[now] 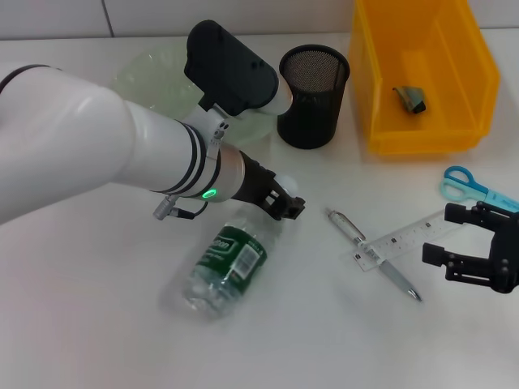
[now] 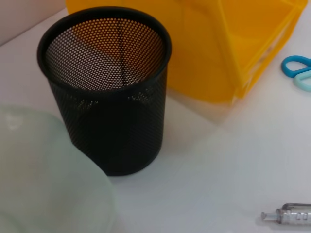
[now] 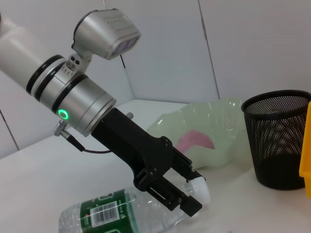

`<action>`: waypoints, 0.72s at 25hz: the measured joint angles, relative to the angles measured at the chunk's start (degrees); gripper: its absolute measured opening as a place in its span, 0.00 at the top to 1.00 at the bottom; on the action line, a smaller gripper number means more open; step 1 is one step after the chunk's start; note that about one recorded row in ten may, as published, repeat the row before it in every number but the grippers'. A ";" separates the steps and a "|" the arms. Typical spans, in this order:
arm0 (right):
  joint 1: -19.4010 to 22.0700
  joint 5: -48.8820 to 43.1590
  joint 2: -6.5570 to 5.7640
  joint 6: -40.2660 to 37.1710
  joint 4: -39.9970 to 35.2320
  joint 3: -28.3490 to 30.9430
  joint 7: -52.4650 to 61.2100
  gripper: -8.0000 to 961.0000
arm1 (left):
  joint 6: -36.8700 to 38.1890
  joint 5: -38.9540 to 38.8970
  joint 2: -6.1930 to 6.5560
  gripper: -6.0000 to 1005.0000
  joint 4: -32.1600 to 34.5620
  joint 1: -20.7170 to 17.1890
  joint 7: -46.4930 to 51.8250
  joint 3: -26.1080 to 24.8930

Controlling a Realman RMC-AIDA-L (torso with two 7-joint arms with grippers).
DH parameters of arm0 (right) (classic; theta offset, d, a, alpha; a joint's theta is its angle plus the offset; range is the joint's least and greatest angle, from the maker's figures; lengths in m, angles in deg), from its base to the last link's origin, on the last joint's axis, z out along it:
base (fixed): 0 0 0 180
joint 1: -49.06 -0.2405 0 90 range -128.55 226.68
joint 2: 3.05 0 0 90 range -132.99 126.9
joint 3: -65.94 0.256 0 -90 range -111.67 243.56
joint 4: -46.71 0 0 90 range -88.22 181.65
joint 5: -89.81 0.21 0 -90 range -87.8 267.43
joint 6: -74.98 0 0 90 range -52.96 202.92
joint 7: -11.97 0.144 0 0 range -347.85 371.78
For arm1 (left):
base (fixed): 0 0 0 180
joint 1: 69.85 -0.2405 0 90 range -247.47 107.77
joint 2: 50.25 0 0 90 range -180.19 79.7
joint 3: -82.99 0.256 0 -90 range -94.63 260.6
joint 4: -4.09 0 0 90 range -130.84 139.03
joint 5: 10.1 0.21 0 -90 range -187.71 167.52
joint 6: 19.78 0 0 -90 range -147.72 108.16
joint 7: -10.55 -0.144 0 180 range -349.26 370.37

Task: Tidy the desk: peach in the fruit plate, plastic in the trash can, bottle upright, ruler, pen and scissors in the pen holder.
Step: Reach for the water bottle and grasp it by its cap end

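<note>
Step in hand, by judgement: bottle upright. Bottle [image 1: 223,263] lies on its side on the worktop [image 1: 97,324], white cap toward the mesh pen holder [image 1: 313,96]. Left gripper [image 1: 284,201] is at the neck, jaws still open and closing around it just behind the cap. Next move likely calls for lifting and pivoting the neck up until the base sits flat. Right gripper [image 1: 474,243] hovers with jaws spread over the ruler [image 1: 401,239], near the scissors [image 1: 470,186] and pen [image 1: 373,253].
</note>
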 joint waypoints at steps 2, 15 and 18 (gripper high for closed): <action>-0.04 -0.05 0.00 0.00 0.16 0.00 0.00 0.12 | 0.35 0.12 0.00 0.32 0.07 0.04 -0.40 0.10; 0.02 -0.06 0.00 -0.09 0.16 0.00 0.00 0.12 | 6.93 -0.15 0.27 0.59 11.03 -4.52 -4.37 -0.51; -0.01 -0.06 0.00 -0.14 0.16 0.00 0.00 0.12 | 8.49 -0.14 0.31 0.68 12.41 -5.09 -5.45 -1.04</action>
